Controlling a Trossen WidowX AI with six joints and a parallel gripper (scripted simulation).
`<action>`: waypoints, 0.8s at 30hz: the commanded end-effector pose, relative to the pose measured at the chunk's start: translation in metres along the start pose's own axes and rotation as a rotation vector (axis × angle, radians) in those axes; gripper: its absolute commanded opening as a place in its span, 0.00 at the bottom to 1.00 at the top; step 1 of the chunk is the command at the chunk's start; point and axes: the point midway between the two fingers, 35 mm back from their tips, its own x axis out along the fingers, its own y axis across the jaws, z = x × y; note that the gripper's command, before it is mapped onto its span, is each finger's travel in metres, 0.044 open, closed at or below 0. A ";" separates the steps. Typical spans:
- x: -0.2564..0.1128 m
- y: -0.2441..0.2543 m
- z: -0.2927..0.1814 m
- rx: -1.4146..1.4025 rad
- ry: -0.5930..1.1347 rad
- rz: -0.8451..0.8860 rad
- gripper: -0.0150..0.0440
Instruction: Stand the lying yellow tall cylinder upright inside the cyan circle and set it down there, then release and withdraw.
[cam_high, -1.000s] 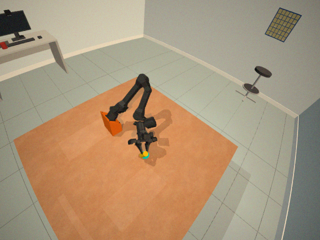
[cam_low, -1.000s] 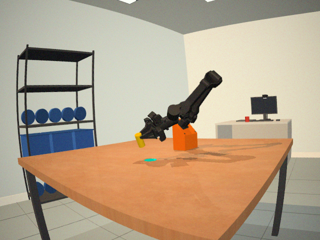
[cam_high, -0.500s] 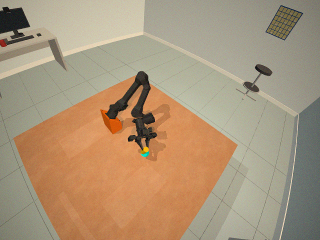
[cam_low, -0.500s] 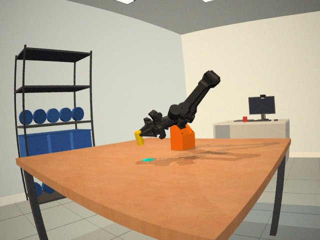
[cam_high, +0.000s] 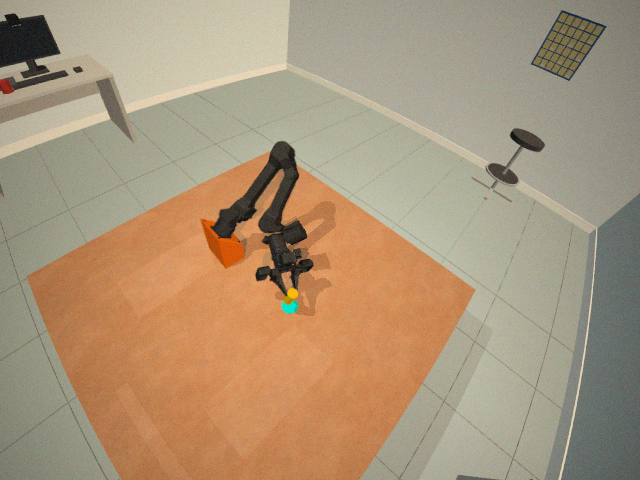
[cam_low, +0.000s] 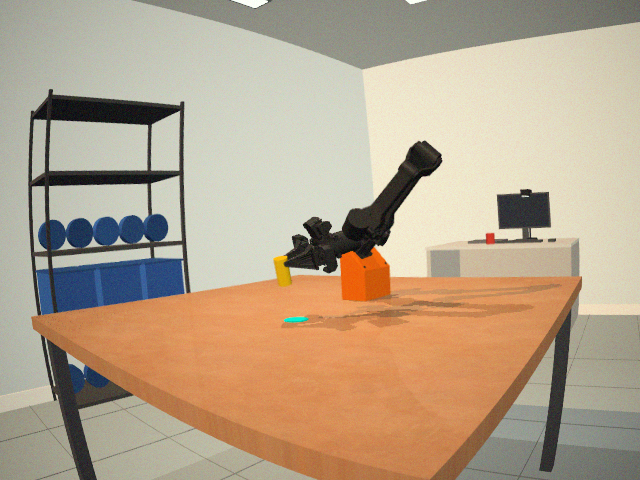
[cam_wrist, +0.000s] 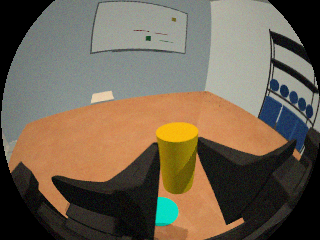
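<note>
The yellow tall cylinder (cam_high: 292, 293) (cam_low: 282, 272) (cam_wrist: 178, 165) is held nearly upright, tilted slightly, in the air above the table. My gripper (cam_high: 292, 292) (cam_low: 287, 262) (cam_wrist: 177, 144) is shut on it near its upper part, with the fingers reaching out at a low slant. The flat cyan circle (cam_high: 289, 307) (cam_low: 296, 319) (cam_wrist: 167, 212) lies on the table, lower than the cylinder's bottom end. In the wrist view the circle shows below and a little left of the cylinder, partly hidden by the left finger.
The orange base block (cam_high: 231, 254) (cam_low: 364, 281) of the arm stands on the wooden table (cam_high: 170, 361) (cam_low: 217, 356). The arm's shadow falls on the table beside the circle. A shelf rack (cam_low: 116, 177), a desk and a stool stand away from the table.
</note>
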 end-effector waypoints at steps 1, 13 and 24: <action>-0.005 -0.001 0.003 0.021 -0.024 0.006 0.43; -0.017 0.000 0.009 0.083 -0.091 0.039 0.43; -0.029 0.000 0.014 0.141 -0.146 0.069 0.43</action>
